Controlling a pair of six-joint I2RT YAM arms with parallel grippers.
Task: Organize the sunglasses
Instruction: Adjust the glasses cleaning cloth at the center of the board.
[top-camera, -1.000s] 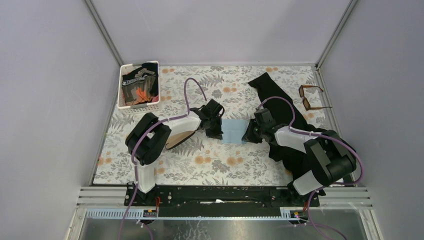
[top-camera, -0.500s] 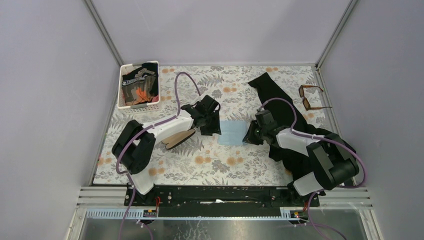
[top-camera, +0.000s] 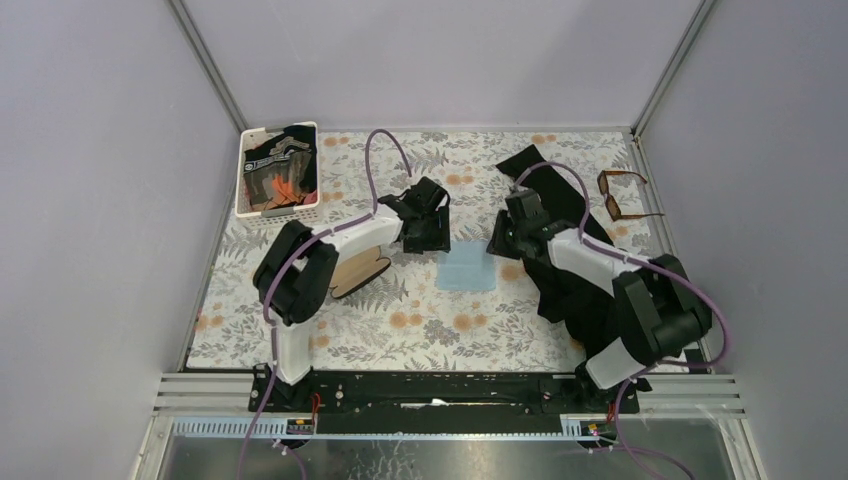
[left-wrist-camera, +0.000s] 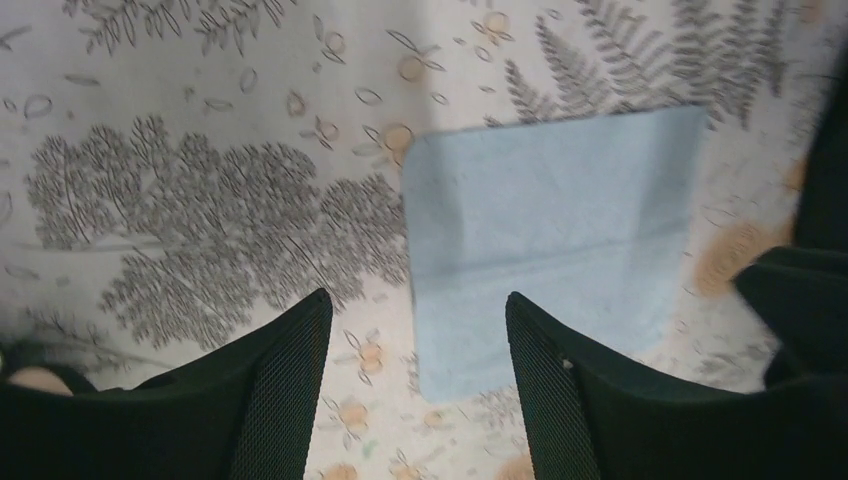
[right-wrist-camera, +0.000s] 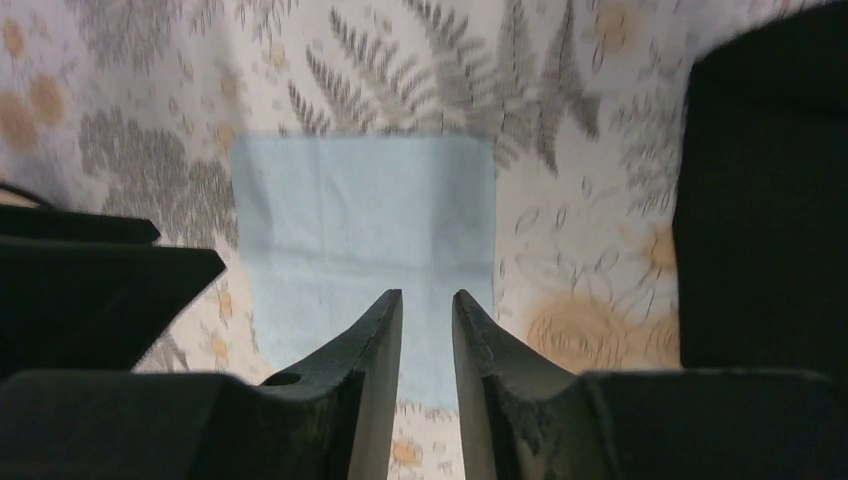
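The sunglasses (top-camera: 622, 194), amber-framed with dark lenses, lie unfolded at the far right edge of the table, away from both arms. A light-blue cloth (top-camera: 467, 268) lies flat mid-table. My left gripper (top-camera: 428, 236) hovers just behind the cloth's left corner. In the left wrist view this gripper (left-wrist-camera: 418, 310) is wide open and empty over the cloth (left-wrist-camera: 550, 240). My right gripper (top-camera: 500, 241) hangs behind the cloth's right corner. In the right wrist view it (right-wrist-camera: 427, 297) shows a narrow gap with nothing in it, above the cloth (right-wrist-camera: 365, 220).
A black fabric piece (top-camera: 548, 190) stretches under the right arm, also seen as dark fabric (right-wrist-camera: 760, 200) at the right. A white basket (top-camera: 278, 170) of dark items stands at the back left. An open glasses case (top-camera: 358, 272) lies beside the left arm.
The left gripper has opened and let go of the cloth, and the right one has parted slightly. Both have drawn back toward the far side, leaving the cloth flat.
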